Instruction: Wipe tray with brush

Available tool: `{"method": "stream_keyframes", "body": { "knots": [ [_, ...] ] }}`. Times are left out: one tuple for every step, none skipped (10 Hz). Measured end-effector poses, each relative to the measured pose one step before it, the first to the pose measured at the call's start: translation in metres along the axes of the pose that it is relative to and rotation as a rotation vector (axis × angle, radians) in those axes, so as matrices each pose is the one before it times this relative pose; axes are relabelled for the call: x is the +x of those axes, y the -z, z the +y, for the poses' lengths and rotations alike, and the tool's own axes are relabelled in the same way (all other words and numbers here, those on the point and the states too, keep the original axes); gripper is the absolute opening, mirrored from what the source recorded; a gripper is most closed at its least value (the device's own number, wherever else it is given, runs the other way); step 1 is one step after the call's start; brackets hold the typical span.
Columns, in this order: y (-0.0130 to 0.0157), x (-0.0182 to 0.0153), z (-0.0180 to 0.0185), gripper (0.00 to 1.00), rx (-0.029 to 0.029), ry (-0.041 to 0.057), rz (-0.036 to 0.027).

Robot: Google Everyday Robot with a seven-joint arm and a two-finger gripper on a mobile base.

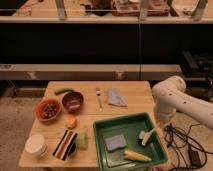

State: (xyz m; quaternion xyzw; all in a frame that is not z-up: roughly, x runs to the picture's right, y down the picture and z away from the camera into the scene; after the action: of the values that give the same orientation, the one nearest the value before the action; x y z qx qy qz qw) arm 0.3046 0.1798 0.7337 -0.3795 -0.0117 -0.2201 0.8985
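On my worktop [137, 96], one tray [120, 120], one brush [146, 136], one grey-blue pad [115, 142], one yellow object [136, 156]; two bowls, a dark red bowl [73, 101], an orange bowl [48, 110]; one fork [99, 97], one cloth [116, 97]; my one end effector [152, 131] over the tray's right side

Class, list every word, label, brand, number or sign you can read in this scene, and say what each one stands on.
No text can be read anywhere in this view.
The tray: no label or mark shows.
The striped item on the table: stripes only, no letters.
The gripper, over the tray's right side by the brush: no marking shows on either.
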Motion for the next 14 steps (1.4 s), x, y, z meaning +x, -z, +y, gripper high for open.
{"method": "stream_keyframes", "body": {
  "knots": [
    [-0.0009,0.00717,-0.00197,0.0,0.00225,-0.0256,0.00528],
    [0.00135,0.0051,-0.00575,0.0,0.00773,-0.01633,0.00585],
    [0.00471,0.00155,-0.01744,0.0,0.02247,-0.00691,0.00288],
    [0.003,-0.00213,-0.01175,0.0,0.01554,0.00096,0.00099],
    [0.00351,-0.00426,-0.01279,0.0,0.01561,0.00459,-0.00008],
    [0.00187,-0.0043,-0.01307,0.0,0.01253,0.00691,-0.00125],
    [0.00309,-0.0096,-0.01632,0.0,0.01877,0.01915,-0.0039],
    [0.00328,-0.01032,-0.01054,0.0,0.01738,0.01819,-0.00768],
    [0.00447,-0.01083,-0.00626,0.0,0.01101,0.02607,-0.0025],
    [0.00371,-0.0113,-0.00435,0.0,0.0137,0.03181,-0.00607],
    [0.00235,-0.00649,0.00202,0.0,0.0034,0.02064,-0.00308],
    [0.00141,-0.00465,0.00554,0.0,-0.00322,0.0119,-0.00306],
    [0.00046,-0.00696,0.01522,0.0,-0.01035,0.01111,-0.00317],
    [-0.00099,-0.0037,0.01157,0.0,-0.00904,0.00178,-0.00318]
  ]
}}
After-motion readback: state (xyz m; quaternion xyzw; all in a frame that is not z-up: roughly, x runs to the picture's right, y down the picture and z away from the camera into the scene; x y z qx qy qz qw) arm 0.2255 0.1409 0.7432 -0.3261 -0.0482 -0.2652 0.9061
